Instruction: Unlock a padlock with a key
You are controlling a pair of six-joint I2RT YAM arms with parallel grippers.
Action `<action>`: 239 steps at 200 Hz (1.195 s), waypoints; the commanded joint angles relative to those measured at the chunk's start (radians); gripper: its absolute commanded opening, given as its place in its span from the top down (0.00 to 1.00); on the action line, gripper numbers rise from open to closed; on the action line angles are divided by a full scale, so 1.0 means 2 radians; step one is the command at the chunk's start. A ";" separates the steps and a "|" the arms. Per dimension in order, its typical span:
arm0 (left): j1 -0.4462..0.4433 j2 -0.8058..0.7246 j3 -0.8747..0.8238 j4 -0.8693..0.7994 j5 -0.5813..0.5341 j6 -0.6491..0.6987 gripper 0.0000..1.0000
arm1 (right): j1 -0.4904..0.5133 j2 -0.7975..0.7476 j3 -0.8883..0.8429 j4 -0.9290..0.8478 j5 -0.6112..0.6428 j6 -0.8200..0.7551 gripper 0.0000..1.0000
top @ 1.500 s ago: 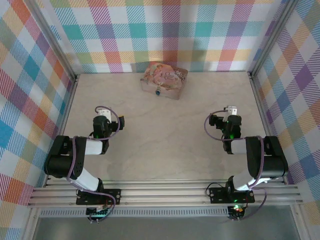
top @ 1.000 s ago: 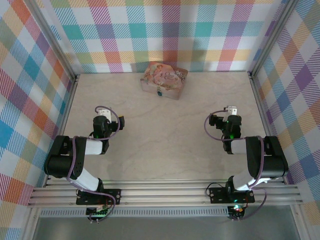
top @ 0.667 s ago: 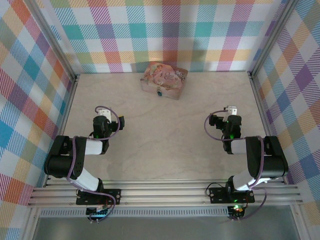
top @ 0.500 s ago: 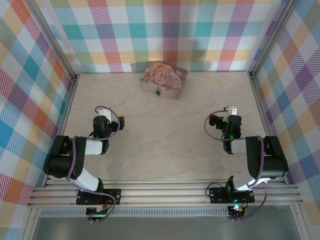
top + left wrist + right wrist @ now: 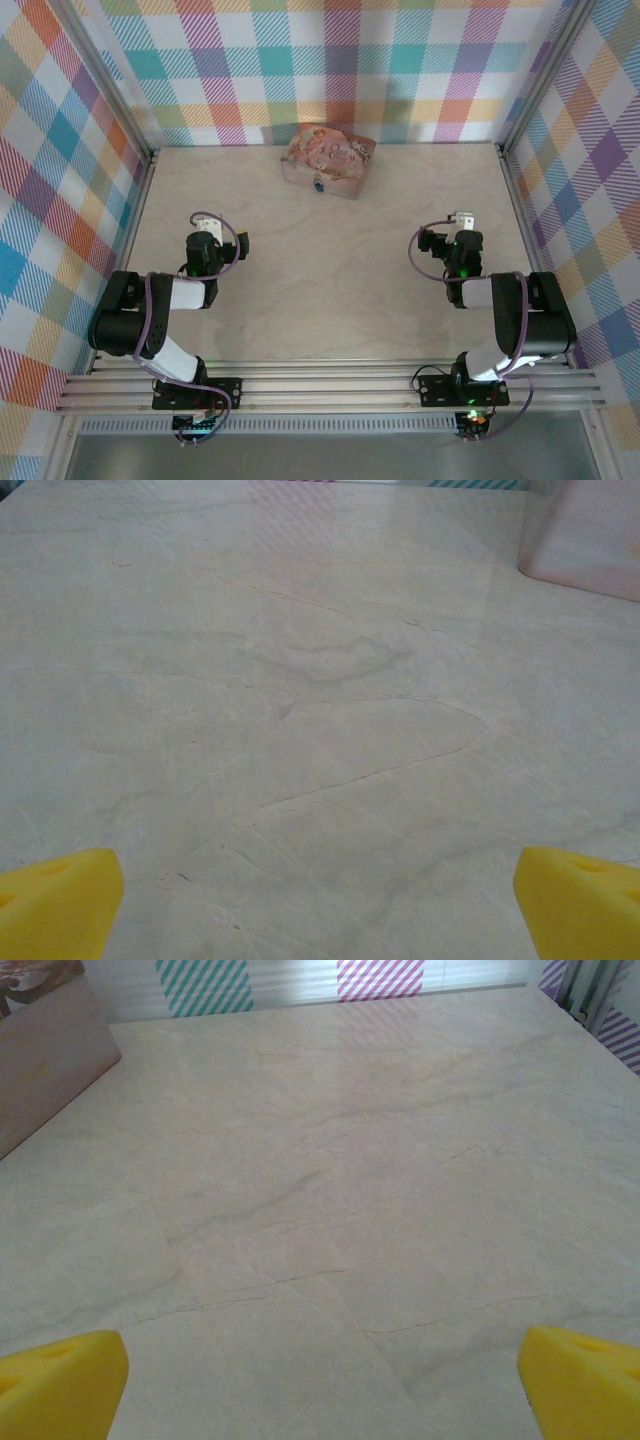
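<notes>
The jaws of the left gripper [image 5: 320,905] and the right gripper [image 5: 320,1385] are spread wide with nothing between them, and bare table [image 5: 300,680], a corner of the pink tin and the checked backdrop are seen past the yellow fingertips [image 5: 60,905]. The padlock [image 5: 318,185] is found well ahead of both arms, touching the near face of the pink floral tin [image 5: 335,152] by the back wall; where the key lies cannot be told. Because the lock is tiny and sits against the tin, it is judged that the tin could be shoved or the lock knocked aside by a wide, poorly centred approach, and the slim shackle could be missed altogether.
</notes>
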 commanded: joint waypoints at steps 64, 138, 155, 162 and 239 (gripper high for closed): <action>0.004 -0.040 0.059 -0.134 -0.004 -0.011 0.00 | 0.002 -0.091 0.036 -0.138 -0.052 -0.016 0.00; 0.004 -0.007 0.298 -0.486 0.089 -0.097 0.00 | 0.009 0.016 0.339 -0.491 -0.149 0.162 0.03; 0.004 0.023 0.342 -0.523 0.126 -0.116 0.02 | 0.036 0.085 0.420 -0.521 -0.169 0.175 0.06; 0.004 0.028 0.349 -0.524 0.138 -0.125 0.03 | 0.052 0.112 0.457 -0.536 -0.165 0.173 0.07; 0.003 0.047 0.351 -0.513 0.227 -0.153 0.18 | 0.172 0.357 0.805 -0.651 -0.123 0.115 0.39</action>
